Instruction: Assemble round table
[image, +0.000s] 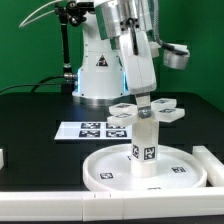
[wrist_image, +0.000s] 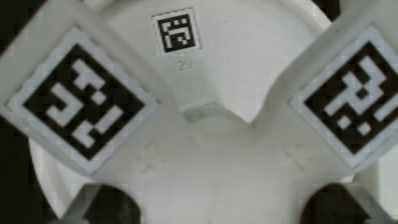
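**Exterior view.** The round disc, smooth white plastic with a raised rim, lies flat on the black surface. The short thick cylinder leg stands upright at the disc's middle, with square tags on its side. The cross-shaped piece sits tilted on the leg's top, one tag per flat arm. The pincer is at the cross hub, from above. The marker board lies behind the disc.

**Wrist view.** Dark fingertips flank the glossy white hub. Cannot tell whether they press on it.
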